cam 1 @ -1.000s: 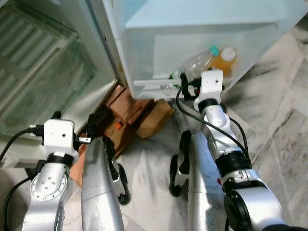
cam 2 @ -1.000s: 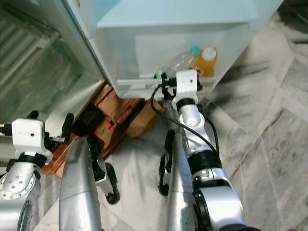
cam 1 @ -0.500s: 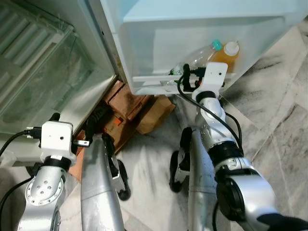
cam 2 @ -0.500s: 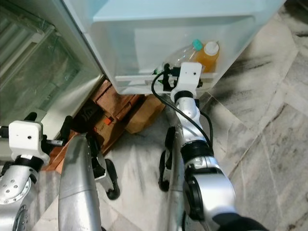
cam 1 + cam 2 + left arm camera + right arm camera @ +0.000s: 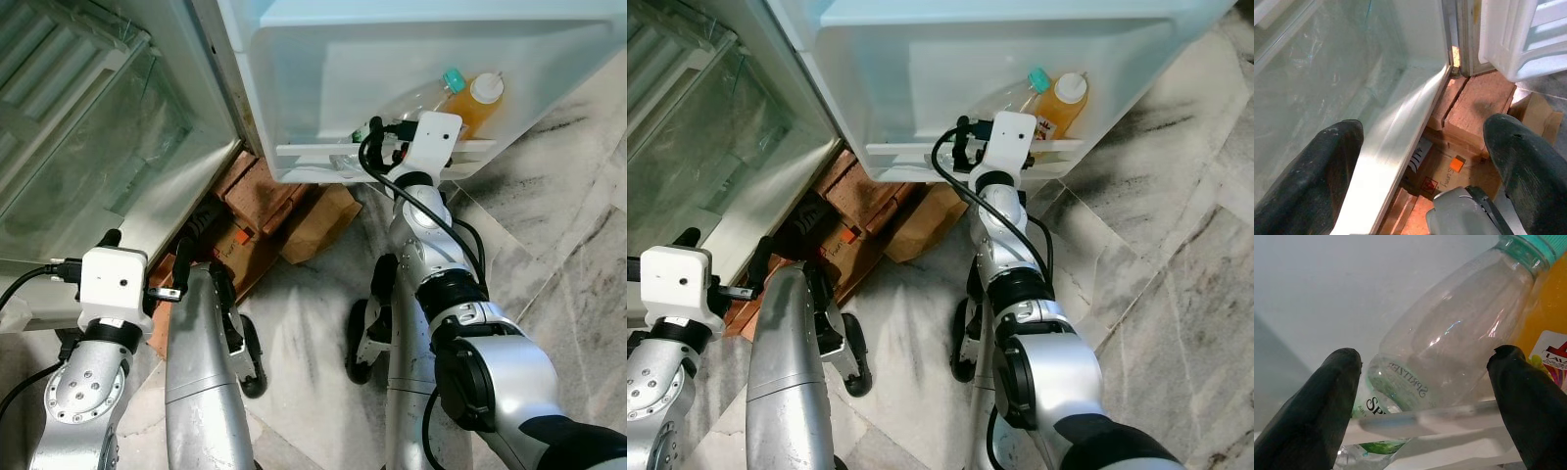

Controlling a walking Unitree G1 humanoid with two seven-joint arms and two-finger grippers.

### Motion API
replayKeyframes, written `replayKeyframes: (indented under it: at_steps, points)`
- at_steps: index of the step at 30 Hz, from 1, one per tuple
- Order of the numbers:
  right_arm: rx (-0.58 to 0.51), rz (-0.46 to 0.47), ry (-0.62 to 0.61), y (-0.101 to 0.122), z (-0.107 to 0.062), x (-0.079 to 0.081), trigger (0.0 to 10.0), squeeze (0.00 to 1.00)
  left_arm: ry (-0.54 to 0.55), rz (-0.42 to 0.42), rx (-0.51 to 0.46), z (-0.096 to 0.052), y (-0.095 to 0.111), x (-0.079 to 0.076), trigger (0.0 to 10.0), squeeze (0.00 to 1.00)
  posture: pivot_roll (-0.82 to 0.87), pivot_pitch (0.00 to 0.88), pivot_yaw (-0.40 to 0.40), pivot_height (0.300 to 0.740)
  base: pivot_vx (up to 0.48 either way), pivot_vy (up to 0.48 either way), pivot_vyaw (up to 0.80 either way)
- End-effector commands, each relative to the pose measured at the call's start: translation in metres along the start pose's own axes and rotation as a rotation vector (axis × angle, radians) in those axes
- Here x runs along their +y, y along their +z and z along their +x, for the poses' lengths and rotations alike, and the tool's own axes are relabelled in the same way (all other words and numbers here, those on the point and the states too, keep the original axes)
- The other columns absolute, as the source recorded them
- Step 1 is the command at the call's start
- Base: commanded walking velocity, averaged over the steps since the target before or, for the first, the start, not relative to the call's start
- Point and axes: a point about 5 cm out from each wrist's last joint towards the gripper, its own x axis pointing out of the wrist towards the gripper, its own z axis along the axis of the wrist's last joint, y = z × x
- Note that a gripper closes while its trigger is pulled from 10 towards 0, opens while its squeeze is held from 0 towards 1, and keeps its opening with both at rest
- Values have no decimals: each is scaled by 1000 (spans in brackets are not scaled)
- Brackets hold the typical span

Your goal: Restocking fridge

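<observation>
Inside the white fridge door shelf (image 5: 323, 88), a clear plastic bottle with a teal cap (image 5: 1449, 338) leans against an orange juice bottle (image 5: 480, 103) at the shelf's right end, behind its front rail. Right gripper (image 5: 1425, 406), fingers spread, faces it. Left gripper (image 5: 1425, 161) hangs open near the fridge's base.

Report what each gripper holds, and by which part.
Nothing is held. The right gripper is open before the clear bottle on the door shelf, fingers apart from it; the left gripper is open and empty.
</observation>
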Motion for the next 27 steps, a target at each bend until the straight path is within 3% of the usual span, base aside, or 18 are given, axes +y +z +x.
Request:
replayKeyframes:
  at_steps: [1, 19, 20, 21, 27]
  points:
    - [35, 8, 5, -9, -3, 2, 10000, 0, 4, 16, 31, -7, -4, 3, 10000, 0, 181, 504, 31, 505, 0, 0, 0]
    - [33, 11, 1, -7, -1, 4, 10000, 0, 4, 17, 36, -7, -4, 3, 10000, 0, 182, 505, 31, 505, 0, 0, 0]
    - [-3, 184, -48, 21, 18, 1, 10000, 0, -1, 28, 52, -8, -7, 4, 10000, 0, 188, 498, 23, 505, 0, 0, 0]
    - [-14, 245, -62, 29, 22, -1, 10000, 0, -2, 31, 56, -8, -7, 5, 10000, 0, 188, 498, 23, 505, 0, 0, 0]
    - [-37, 268, -122, 35, 24, -14, 10000, 0, 0, 35, 52, -7, -7, 5, 10000, 0, 189, 493, 22, 505, 0, 0, 0]
